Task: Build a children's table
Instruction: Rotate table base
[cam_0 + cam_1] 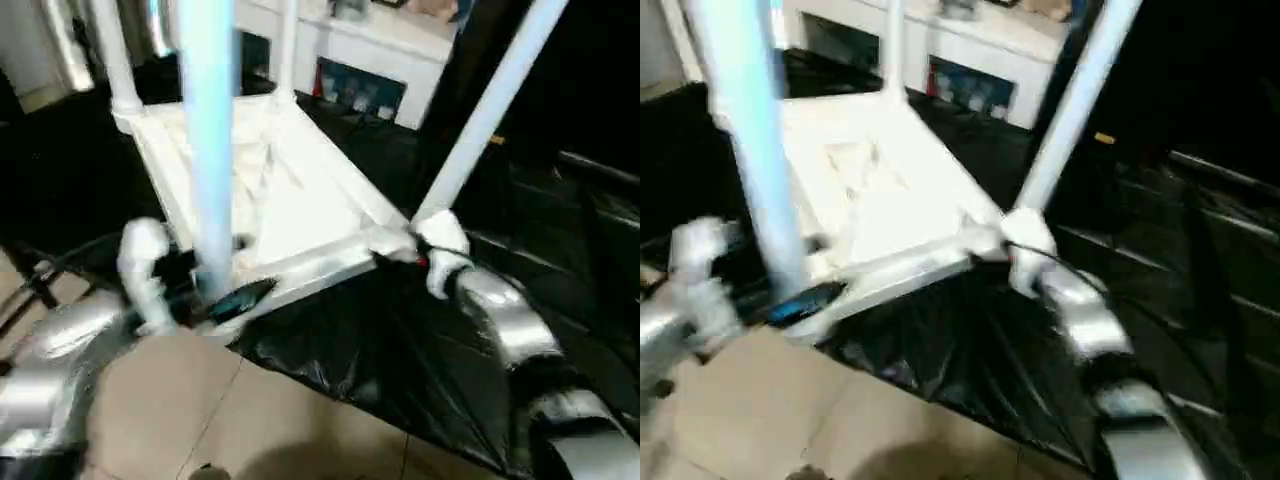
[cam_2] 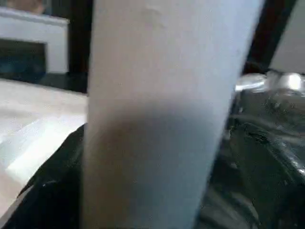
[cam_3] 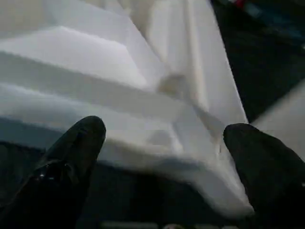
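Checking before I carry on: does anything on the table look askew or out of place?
Nothing clearly wrong. The tabletop lies upside down on black sheeting with legs standing in its corner sockets; the near-right leg looks slanted, perhaps only camera tilt.

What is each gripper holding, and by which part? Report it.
Right gripper: open astride the table top rim, holding nothing. Left gripper: at the near leg, at its lower end; whether it grips cannot be told.
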You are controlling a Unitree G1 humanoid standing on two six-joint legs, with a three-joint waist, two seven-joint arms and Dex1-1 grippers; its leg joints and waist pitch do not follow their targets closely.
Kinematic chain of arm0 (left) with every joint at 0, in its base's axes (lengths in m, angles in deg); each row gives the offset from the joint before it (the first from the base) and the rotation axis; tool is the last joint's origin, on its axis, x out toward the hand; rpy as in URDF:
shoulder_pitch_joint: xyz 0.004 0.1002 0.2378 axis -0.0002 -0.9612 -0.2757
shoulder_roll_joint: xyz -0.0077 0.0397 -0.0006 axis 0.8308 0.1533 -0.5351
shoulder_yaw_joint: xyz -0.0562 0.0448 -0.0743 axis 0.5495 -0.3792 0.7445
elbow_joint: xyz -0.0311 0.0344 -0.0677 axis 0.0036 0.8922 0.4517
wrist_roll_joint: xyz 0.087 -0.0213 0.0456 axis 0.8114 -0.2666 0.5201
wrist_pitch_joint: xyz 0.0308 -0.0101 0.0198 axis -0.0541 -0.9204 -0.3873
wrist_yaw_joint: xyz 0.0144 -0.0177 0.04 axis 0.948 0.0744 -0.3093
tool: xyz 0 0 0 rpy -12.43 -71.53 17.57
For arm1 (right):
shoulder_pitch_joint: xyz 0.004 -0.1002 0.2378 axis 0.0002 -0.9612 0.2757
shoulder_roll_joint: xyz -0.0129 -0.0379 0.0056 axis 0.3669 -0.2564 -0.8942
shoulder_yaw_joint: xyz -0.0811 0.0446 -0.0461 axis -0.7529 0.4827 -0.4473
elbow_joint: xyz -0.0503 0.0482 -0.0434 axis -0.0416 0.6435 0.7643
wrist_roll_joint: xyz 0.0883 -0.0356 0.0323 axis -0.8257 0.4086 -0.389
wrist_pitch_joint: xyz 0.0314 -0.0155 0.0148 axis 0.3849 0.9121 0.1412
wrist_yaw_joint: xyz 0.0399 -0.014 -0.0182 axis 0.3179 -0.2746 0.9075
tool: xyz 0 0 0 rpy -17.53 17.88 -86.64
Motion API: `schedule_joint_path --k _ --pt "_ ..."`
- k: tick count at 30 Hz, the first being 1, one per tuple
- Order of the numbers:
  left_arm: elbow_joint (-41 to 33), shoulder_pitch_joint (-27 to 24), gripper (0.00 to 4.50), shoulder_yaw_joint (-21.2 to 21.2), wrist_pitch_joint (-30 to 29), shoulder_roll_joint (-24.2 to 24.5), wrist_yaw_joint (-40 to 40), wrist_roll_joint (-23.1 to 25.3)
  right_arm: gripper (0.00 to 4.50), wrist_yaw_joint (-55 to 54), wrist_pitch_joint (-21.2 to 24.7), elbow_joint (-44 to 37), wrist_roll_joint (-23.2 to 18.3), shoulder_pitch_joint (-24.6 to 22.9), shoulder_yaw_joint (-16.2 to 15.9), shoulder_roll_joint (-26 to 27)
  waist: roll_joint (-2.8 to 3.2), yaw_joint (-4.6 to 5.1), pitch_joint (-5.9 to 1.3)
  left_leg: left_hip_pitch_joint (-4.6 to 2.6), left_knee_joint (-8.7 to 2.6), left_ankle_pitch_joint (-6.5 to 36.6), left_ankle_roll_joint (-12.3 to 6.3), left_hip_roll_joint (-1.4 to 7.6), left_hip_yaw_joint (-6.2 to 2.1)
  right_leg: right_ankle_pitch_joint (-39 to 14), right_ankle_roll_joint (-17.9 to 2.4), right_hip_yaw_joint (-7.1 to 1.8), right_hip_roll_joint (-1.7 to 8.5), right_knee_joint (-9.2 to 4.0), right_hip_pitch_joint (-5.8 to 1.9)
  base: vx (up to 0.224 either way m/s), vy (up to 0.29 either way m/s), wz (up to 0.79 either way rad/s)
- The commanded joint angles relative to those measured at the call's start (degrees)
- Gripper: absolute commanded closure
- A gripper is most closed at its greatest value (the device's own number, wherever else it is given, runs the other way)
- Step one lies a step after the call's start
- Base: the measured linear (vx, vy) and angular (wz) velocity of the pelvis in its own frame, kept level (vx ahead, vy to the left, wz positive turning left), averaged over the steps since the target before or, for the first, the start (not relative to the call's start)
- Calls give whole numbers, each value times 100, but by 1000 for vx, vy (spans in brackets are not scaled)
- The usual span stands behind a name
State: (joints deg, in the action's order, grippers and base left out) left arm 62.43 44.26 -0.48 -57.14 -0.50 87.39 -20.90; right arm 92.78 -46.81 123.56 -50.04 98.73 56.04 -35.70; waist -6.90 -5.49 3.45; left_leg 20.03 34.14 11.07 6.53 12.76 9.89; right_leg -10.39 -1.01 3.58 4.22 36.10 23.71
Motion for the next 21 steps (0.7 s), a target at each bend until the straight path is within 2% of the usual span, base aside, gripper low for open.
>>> schedule_joint_path --k 1,3,4,5,6,7,8,9,10,11,12,13,14,15,16,17,18,19,21 --pt "298 393 7 -564 140 -247 114 280 0 -204 183 -233 -9 -144 242 -162 237 32 -364 -35 -433 1186 217 4 48 -872 -846 -262 237 -385 -302 0 0 0" --pt "551 619 7 -754 246 -386 114 442 0 -281 247 -352 -9 -231 281 -220 190 33 -371 -42 -415 1236 162 -5 56 -1113 -797 -267 247 -417 -304 0 0 0" --pt "852 866 7 -949 420 -558 99 651 0 -342 288 -436 -11 -302 326 -282 344 71 -366 -24 -429 1197 167 -7 47 -1064 -791 -265 239 -464 -307 0 0 0" --pt "970 965 7 -1013 438 -642 108 689 0 -366 300 -461 -11 -327 348 -309 420 66 -385 -40 -402 1213 178 -15 34 -982 -831 -263 241 -416 -319 0 0 0" --pt "1562 1362 7 -1237 727 -926 -33 997 0 -468 406 -672 1 -474 425 -387 418 99 -377 -24 -409 1217 155 -20 44 -972 -828 -262 228 -453 -326 0 0 0" --pt "1737 1471 7 -1293 837 -1002 -60 1078 0 -493 446 -745 3 -522 446 -406 353 77 -383 -42 -378 1252 88 -42 54 -1167 -764 -251 211 -473 -327 0 0 0" --pt "2585 2002 7 -1493 1143 -1372 -255 1381 0 -593 633 -1102 35 -762 543 -492 362 84 -392 -29 -377 1209 44 -45 52 -1181 -777 -267 228 -477 -348 0 0 0" --pt "3189 2384 7 -1597 1425 -1645 -551 1649 0 -642 730 -1281 51 -909 616 -554 469 43 -375 -117 -347 1225 -85 -82 95 -1385 -656 -280 200 -611 -266 0 0 0" --pt "3355 2493 7 -1612 1498 -1737 -629 1703 0 -651 751 -1314 50 -945 641 -574 523 58 -383 -100 -354 1256 -88 -71 70 -1365 -709 -280 208 -573 -299 0 0 0" --pt "3386 2514 7 -1612 1505 -1755 -647 1710 0 -654 754 -1323 51 -953 645 -577 426 92 -415 38 -365 1071 -100 -61 27 -1288 -758 -252 249 -515 -434 0 0 0" --pt "3960 2890 7 -1631 1690 -2032 -1011 1846 0 -714 867 -1542 54 -1115 708 -629 395 103 -399 96 -365 970 -136 -91 28 -1380 -670 -241 226 -538 -451 0 0 0" --pt "4294 3098 7 -1655 1884 -2157 -1302 1966 0 -753 941 -1668 50 -1201 744 -650 492 133 -423 89 -330 854 -199 -123 25 -1445 -570 -251 220 -581 -435 0 0 0" --pt "4603 3278 7 -1638 2008 -2265 -1499 1987 0 -796 1009 -1777 44 -1270 772 -669 492 133 -423 89 -330 854 -199 -123 25 -1445 -570 -251 220 -581 -435 0 0 0" --pt "4868 3426 7 -1632 2192 -2327 -1812 2087 0 -836 1052 -1865 40 -1322 799 -680 573 180 -437 97 -318 834 -232 -134 11 -1308 -601 -244 205 -575 -452 0 0 0" --pt "5005 3495 7 -1603 2350 -2362 -1939 2114 0 -857 1082 -1930 22 -1359 826 -679 531 233 -450 115 -313 810 -286 -138 -5 -1235 -636 -224 204 -562 -483 0 0 0" --pt "5029 3498 7 -1525 2337 -2374 -1878 2011 0 -876 1120 -2012 7 -1396 844 -672 514 272 -456 143 -299 722 -364 -154 -6 -1212 -659 -216 206 -556 -501 0 0 0" --pt "4974 3452 7 -1494 2385 -2350 -1846 1984 0 -882 1142 -2071 -2 -1426 854 -667 509 290 -457 141 -295 689 -417 -158 -1 -1204 -697 -217 208 -569 -491 0 0 0" --pt "4949 3424 7 -1481 2422 -2338 -1805 1967 0 -885 1156 -2103 -11 -1446 857 -669 534 324 -457 159 -286 660 -505 -160 1 -1208 -778 -213 207 -567 -492 0 0 0" --pt "4690 3140 7 -1265 2574 -2267 -1379 1705 0 -945 1251 -2273 -26 -1562 846 -639 511 335 -456 141 -294 645 -634 -127 3 -1254 -951 -210 230 -568 -467 0 0 0"
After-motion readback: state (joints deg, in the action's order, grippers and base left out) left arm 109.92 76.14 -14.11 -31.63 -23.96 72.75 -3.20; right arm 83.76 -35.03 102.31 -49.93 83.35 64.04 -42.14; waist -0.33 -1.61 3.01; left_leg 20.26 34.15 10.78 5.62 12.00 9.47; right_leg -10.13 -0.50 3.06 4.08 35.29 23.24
